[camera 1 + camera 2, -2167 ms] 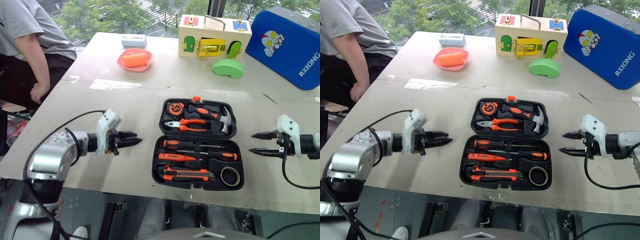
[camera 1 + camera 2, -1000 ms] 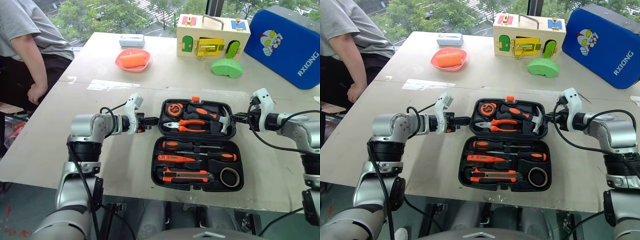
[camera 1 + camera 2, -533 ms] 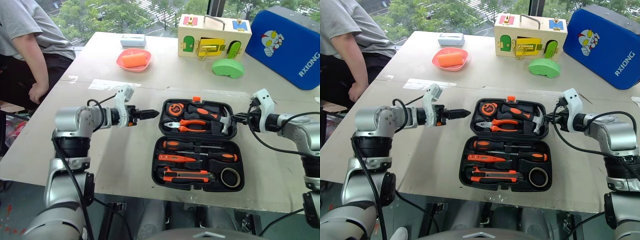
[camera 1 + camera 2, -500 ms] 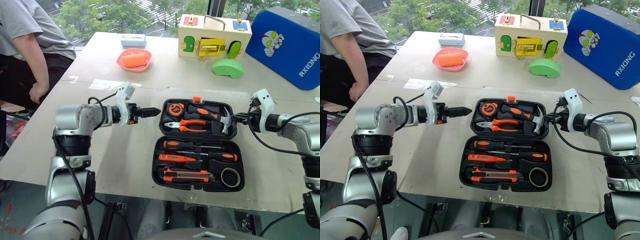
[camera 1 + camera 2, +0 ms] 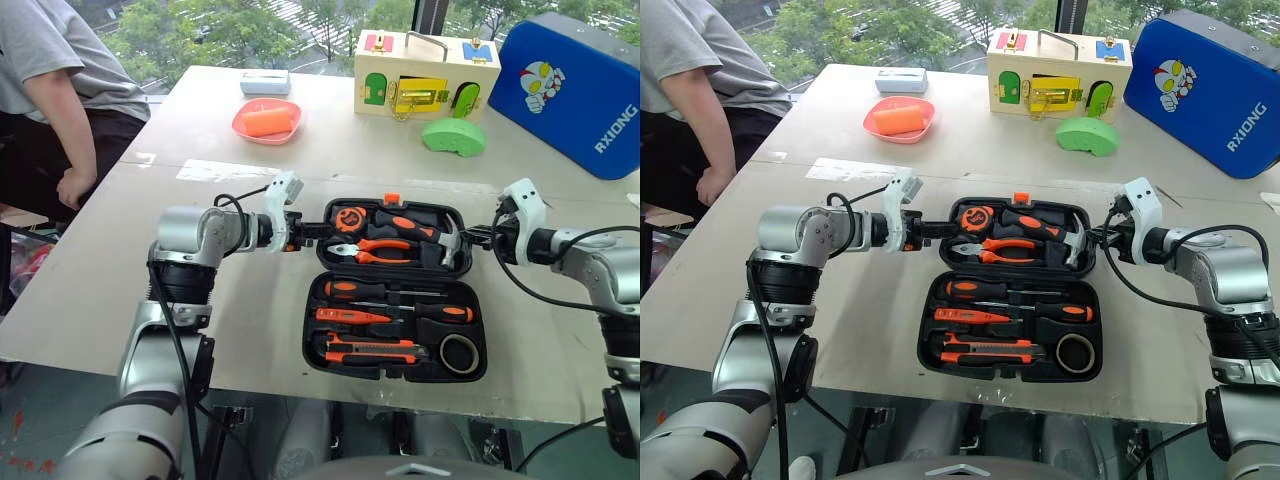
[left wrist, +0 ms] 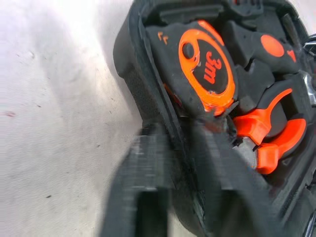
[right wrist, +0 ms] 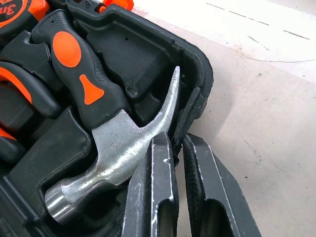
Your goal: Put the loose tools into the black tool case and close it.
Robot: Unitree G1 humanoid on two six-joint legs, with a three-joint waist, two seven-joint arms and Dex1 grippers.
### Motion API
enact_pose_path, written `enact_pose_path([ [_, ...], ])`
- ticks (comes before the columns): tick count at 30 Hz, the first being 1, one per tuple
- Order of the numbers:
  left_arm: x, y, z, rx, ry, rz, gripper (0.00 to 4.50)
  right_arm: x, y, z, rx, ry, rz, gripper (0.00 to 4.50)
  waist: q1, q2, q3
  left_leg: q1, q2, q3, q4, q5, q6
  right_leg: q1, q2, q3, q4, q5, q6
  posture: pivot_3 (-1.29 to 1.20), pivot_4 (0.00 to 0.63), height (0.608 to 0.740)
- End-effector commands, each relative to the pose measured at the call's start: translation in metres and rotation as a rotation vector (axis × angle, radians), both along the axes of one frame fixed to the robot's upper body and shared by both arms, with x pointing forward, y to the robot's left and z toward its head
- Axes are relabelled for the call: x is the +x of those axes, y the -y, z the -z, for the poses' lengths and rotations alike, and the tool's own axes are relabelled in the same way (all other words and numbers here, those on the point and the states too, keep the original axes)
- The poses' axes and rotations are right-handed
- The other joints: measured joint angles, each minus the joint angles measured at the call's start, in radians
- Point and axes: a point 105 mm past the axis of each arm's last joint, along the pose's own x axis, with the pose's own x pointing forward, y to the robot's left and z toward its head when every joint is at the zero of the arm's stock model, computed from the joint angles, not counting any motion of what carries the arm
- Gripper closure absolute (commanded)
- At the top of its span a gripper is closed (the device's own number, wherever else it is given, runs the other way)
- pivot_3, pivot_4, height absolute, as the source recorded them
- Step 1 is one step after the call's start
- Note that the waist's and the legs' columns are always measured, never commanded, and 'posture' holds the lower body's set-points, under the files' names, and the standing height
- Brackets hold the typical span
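The black tool case (image 5: pixel 318 320) lies open on the table. Its near half holds two long screwdrivers (image 5: pixel 385 291), a slim orange tester (image 5: pixel 355 316), the utility knife (image 5: pixel 375 350) and the tape roll (image 5: pixel 460 351). The far half holds a tape measure (image 6: pixel 210 66), pliers (image 5: pixel 375 248) and a hammer (image 7: pixel 106 143). My left gripper (image 5: pixel 308 229) is at the far half's left rim, one finger inside and one outside, shut across the rim. At the right rim, my right gripper (image 7: pixel 175 140) pinches the edge beside the hammer's claw.
A person (image 5: pixel 60 90) sits at the table's left side. Behind the case are a pink dish (image 5: pixel 268 120), a wooden latch box (image 5: pixel 425 73), a green object (image 5: pixel 453 135) and a big blue case (image 5: pixel 575 85). The table's front edge runs just below the tool case.
My left gripper has moved right to the case's left rim, and its fingers now straddle that rim. The right gripper has stayed on the right rim.
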Motion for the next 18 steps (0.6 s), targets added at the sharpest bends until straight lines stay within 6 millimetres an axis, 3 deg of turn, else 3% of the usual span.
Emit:
enact_pose_path([
  [1, -0.001, -0.003, 0.008, 0.039, -0.024, -0.009, 4.49, -0.006, -0.008, 0.008, 0.003, -0.026, -0.034, 4.5, 0.001, 0.0, 0.0, 0.0, 0.0, 0.0, 0.0, 0.0, 0.0, 0.0, 0.0, 0.0, 0.0, 0.0, 0.0, 0.0, 0.15, 0.735],
  [9, -0.002, 0.004, -0.012, -0.043, 0.092, 0.023, 4.49, 0.0, -0.013, -0.012, -0.004, 0.12, -0.049, 4.5, -0.003, 0.0, 0.0, 0.0, 0.0, 0.0, 0.0, 0.0, 0.0, 0.0, 0.0, 0.0, 0.0, 0.0, 0.0, 0.0, 0.15, 0.735],
  [18, 0.0, 0.015, -0.066, -0.127, 0.589, 0.004, 4.49, 0.007, -0.014, -0.075, 0.006, 0.576, 0.035, 4.5, -0.009, 0.0, 0.003, -0.002, 0.0, 0.0, 0.001, 0.0, -0.001, -0.001, -0.004, 0.0, 0.001, 0.0, 0.0, 0.0, 0.15, 0.735],
])
